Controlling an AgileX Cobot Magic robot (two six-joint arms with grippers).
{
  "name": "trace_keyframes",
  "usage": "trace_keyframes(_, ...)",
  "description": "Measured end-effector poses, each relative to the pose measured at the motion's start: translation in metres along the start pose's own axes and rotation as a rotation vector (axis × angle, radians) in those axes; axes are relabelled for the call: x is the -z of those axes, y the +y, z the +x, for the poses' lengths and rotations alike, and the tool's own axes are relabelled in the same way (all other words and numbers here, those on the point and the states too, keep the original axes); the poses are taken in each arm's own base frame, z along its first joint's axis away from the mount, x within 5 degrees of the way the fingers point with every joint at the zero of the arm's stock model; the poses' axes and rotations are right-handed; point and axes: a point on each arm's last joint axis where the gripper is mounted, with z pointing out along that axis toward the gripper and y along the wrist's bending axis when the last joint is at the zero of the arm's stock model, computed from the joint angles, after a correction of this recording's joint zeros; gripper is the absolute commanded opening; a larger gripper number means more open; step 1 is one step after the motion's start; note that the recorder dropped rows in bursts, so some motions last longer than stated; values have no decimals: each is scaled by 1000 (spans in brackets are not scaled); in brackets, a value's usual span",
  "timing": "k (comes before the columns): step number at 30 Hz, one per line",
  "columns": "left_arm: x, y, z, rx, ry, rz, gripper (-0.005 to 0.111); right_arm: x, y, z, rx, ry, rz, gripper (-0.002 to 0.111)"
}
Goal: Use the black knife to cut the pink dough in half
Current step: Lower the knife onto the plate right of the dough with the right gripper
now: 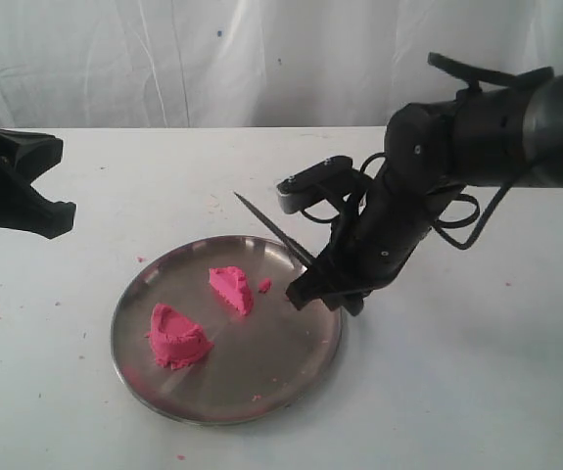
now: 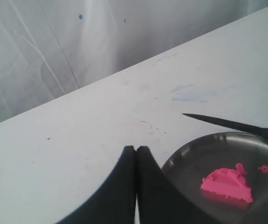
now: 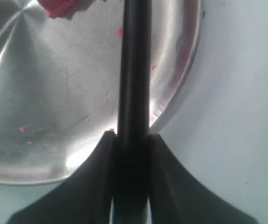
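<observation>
**Dough halved, knife held aloft**

The left claw (image 2: 136,154) is seen pressed shut, holding nothing, off at the desk's (image 1: 477,392) edge. On the plate (image 1: 261,392), two dough (image 1: 178,338) halves are lying apart. The knife (image 1: 271,227) is clamped in the right claw (image 3: 130,140), blade raised over the rim.

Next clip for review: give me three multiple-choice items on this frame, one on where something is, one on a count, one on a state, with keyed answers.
1. Where do the bright pink dough pieces lie?
A. on the round steel plate
B. on the bare white table
C. in the left claw

2. How many large dough pieces are there?
A. one
B. two
C. four

3. What is the right claw doing?
A. hanging open
B. shut on nothing
C. gripping the slim black knife

Answers:
1 A: both pieces rest inside the plate.
2 B: two separate wedges show in the exterior view.
3 C: the right claw clamps the knife handle; the left claw is shut, empty.
</observation>
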Motion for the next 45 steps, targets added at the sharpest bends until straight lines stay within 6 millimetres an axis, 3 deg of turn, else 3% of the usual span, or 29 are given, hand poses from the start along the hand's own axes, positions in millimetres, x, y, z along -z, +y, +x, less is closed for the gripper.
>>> trace_keyframes(9, 0, 0, 0, 0, 3, 2, 0, -26, 1, 3, -46, 46, -40, 0)
trace_keyframes(21, 0, 0, 0, 0, 3, 2, 0, -36, 13, 5, -26, 78, -186, 0)
trace_keyframes(39, 0, 0, 1, 0, 6, 5, 0, -43, 10, 2, -33, 36, -162, 0)
trace_keyframes(45, 0, 0, 1, 0, 6, 5, 0, -43, 9, 1, -31, 27, -156, 14)
